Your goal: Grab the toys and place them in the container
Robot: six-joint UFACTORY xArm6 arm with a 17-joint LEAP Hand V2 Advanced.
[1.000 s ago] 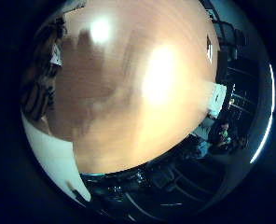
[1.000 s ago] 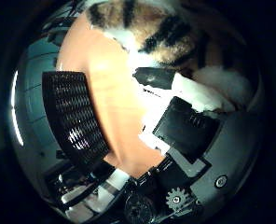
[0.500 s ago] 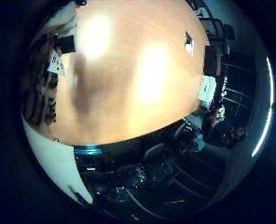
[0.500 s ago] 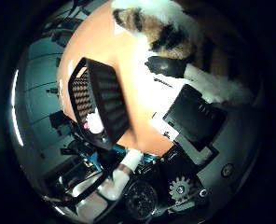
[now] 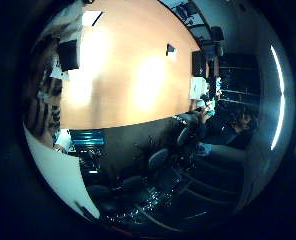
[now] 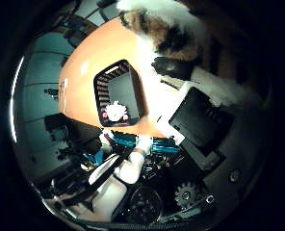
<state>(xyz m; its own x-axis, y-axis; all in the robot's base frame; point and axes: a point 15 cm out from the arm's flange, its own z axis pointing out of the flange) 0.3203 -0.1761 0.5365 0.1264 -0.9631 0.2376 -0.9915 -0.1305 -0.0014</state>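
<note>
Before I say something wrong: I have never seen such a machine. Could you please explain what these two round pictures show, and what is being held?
Both pictures come from small wide-angle cameras set in the palm of a robot hand on an arm, one by the thumb, one by the little finger. The white and black blocks and the gear are the hand's own parts. The hand is high above an orange-brown table. On the table stands a black basket with a small white and pink toy already inside. Close against the palm is a furry toy, white with orange and dark stripes; the fingers seem to be curled around it, so it is probably being carried to the basket.
</note>
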